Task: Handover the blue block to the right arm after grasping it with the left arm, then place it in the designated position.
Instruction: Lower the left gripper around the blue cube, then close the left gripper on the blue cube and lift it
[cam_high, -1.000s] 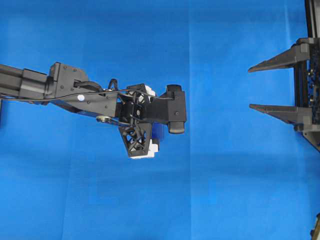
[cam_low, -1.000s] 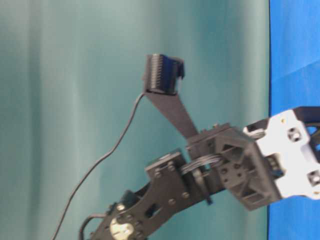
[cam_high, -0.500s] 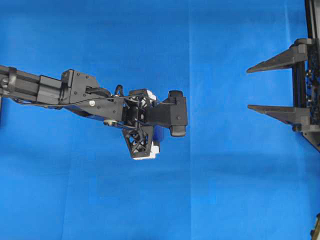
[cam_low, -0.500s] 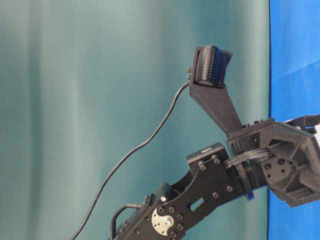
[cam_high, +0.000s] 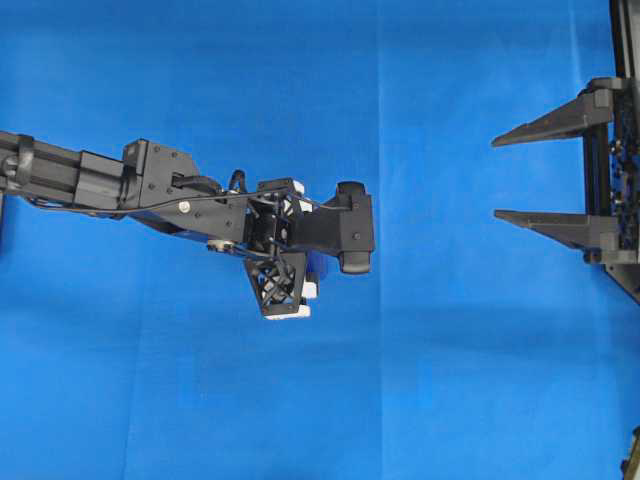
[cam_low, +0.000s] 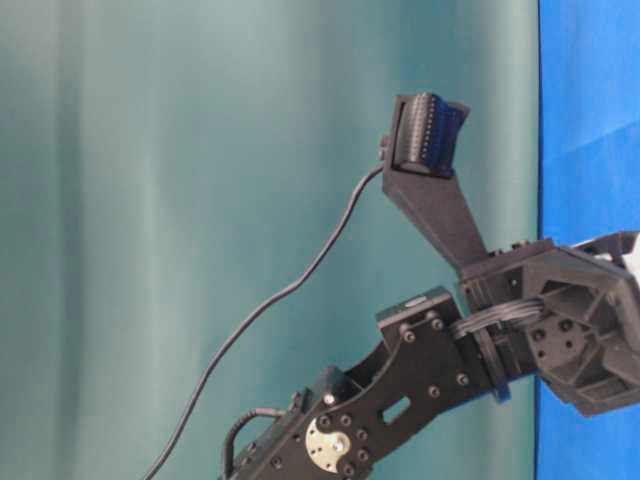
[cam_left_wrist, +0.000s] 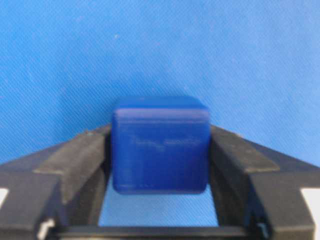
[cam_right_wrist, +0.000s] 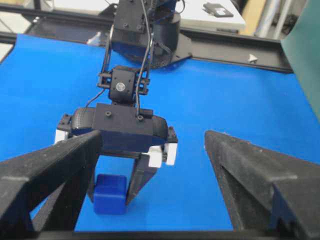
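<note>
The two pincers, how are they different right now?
The left pincer has the blue block between its fingers, touching both; the right pincer has nothing between its fingers. The left pincer sits down over the blue cloth; the right pincer waits wide open at the cloth's edge. Both have pointed black fingers.

I see the worktop (cam_high: 470, 380) covered edge to edge by a bright blue cloth (cam_high: 200, 400), smooth apart from faint fold creases: one runs straight from 12 to 6 o'clock just right of centre in the overhead view, another crosses it low down. On the cloth sits the blue block (cam_right_wrist: 110, 194), near the middle of the worktop, its underside flat on the fabric in my right wrist view. From the left wrist camera the block (cam_left_wrist: 160, 145) is darker than the cloth behind it. A black frame rail (cam_right_wrist: 225, 42) borders the far edge in my right wrist view.
</note>
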